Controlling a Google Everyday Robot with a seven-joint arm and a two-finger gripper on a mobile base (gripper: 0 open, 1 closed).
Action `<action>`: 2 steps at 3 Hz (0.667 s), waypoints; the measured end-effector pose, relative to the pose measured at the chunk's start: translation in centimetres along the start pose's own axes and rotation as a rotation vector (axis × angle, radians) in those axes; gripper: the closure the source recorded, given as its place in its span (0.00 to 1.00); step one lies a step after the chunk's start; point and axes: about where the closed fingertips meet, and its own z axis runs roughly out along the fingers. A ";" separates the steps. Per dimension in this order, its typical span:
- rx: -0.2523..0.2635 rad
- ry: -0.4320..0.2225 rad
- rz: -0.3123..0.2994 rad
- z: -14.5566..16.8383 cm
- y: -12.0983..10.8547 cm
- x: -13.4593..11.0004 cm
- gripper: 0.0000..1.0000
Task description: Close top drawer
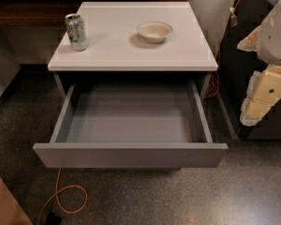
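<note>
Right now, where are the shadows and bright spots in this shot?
Camera view: the white tabletop is brightest, bowl and can casting soft shadows; the top drawer is darkest at its back, under the tabletop; the gripper at the right edge is well lit.

Top drawer [131,156]: wide matte grey, handleless, pulled open, front panel at 6 o'clock. Gripper [262,100] at 3 o'clock, apart from it.

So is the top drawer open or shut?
Open: the top drawer is pulled far out, its grey floor exposed. The gripper hangs at right, apart from it.
</note>
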 end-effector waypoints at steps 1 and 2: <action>0.000 -0.002 0.001 0.1 0.0 0.0 0.00; -0.029 -0.005 -0.016 2.2 0.4 -0.2 0.00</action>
